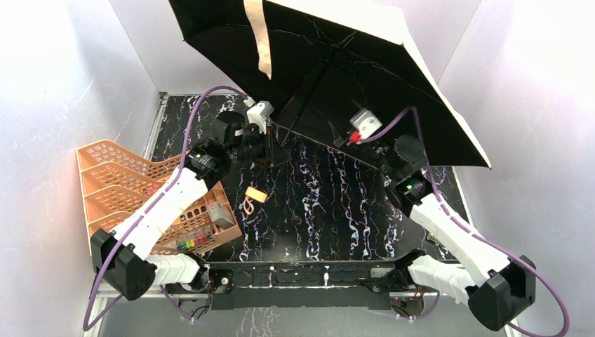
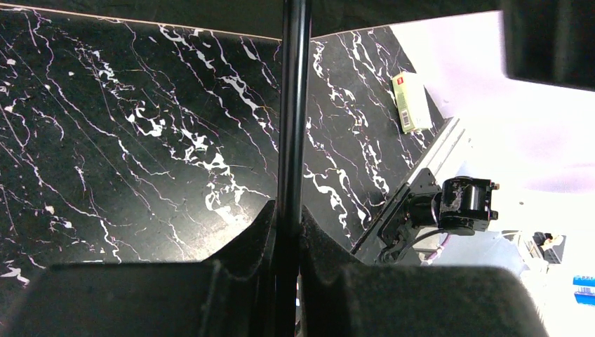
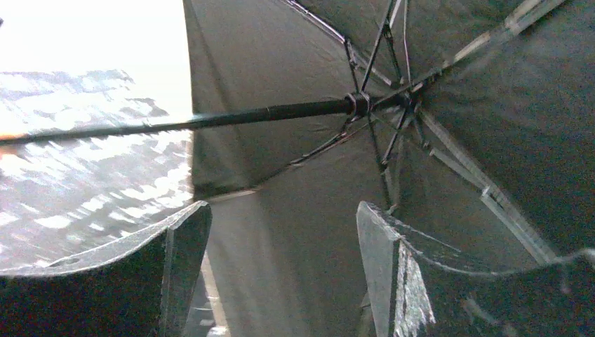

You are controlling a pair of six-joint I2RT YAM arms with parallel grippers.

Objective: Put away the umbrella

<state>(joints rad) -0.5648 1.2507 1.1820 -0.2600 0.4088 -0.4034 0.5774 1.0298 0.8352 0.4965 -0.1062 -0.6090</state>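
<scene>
The umbrella [image 1: 330, 63] is open and raised over the back of the table, black inside with a tan outer edge. A tan strap [image 1: 258, 42] hangs on the canopy. My left gripper [image 1: 265, 144] is shut on the black shaft [image 2: 293, 105], which runs up between its fingers [image 2: 256, 239]. The small tan handle [image 1: 256, 194] shows below it, near the tabletop. My right gripper [image 1: 365, 137] is open and empty under the canopy. In the right wrist view the shaft [image 3: 210, 121] and rib hub [image 3: 359, 104] lie above and beyond its gripper [image 3: 281, 217].
An orange mesh tray rack [image 1: 119, 182] stands at the table's left, with small items [image 1: 210, 214] at its near end. A yellowish box [image 2: 412, 102] lies near the table's edge. White walls close in on the left, back and right. The tabletop [image 1: 330, 203] is black marble.
</scene>
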